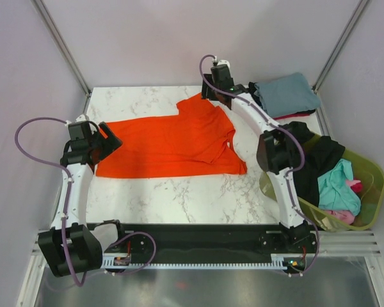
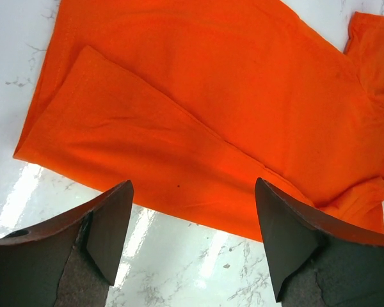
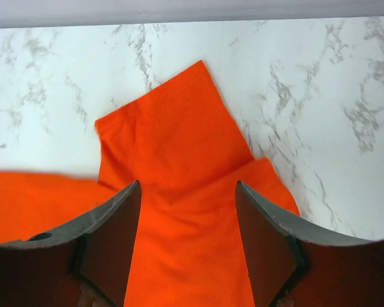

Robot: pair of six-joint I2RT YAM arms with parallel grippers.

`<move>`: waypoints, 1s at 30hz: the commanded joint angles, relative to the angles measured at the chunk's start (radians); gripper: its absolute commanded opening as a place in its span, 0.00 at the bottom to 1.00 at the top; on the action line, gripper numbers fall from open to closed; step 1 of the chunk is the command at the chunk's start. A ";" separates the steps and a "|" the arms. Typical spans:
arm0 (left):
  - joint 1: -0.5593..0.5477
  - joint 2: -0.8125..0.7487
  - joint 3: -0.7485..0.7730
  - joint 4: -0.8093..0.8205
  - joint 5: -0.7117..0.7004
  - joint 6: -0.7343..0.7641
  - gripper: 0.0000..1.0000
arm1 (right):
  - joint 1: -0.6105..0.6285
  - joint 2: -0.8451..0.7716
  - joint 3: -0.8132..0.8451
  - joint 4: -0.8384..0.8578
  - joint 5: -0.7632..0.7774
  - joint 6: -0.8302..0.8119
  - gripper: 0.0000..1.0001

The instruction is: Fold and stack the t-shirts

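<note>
A bright orange t-shirt (image 1: 173,142) lies spread flat across the marble table, folded lengthwise, with one sleeve pointing to the back. My left gripper (image 1: 112,139) hovers at its left end, open; in the left wrist view the orange t-shirt (image 2: 198,109) lies just beyond the gripper (image 2: 192,236), with bare marble between the fingers. My right gripper (image 1: 208,94) is over the back sleeve, open; its wrist view shows the sleeve (image 3: 173,147) under the gripper (image 3: 189,236), nothing pinched. A folded grey-blue t-shirt (image 1: 288,93) lies on a red one (image 1: 296,116) at the back right.
An olive-green basket (image 1: 368,171) stands at the right edge, holding black (image 1: 317,157), teal (image 1: 338,188) and pink (image 1: 340,215) clothes that spill over its rim. Marble table (image 1: 179,198) shows in front of the orange shirt. Grey walls close in the back and sides.
</note>
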 commanded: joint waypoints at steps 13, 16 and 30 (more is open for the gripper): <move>-0.027 0.009 -0.023 0.074 0.134 0.027 0.83 | -0.003 0.500 0.400 0.518 0.114 0.044 0.76; -0.034 0.006 -0.028 0.075 0.138 0.027 0.83 | -0.009 0.529 0.407 0.565 0.168 0.041 0.77; -0.041 0.036 -0.016 0.077 0.174 0.026 0.82 | 0.003 0.475 0.322 0.248 0.055 0.269 0.72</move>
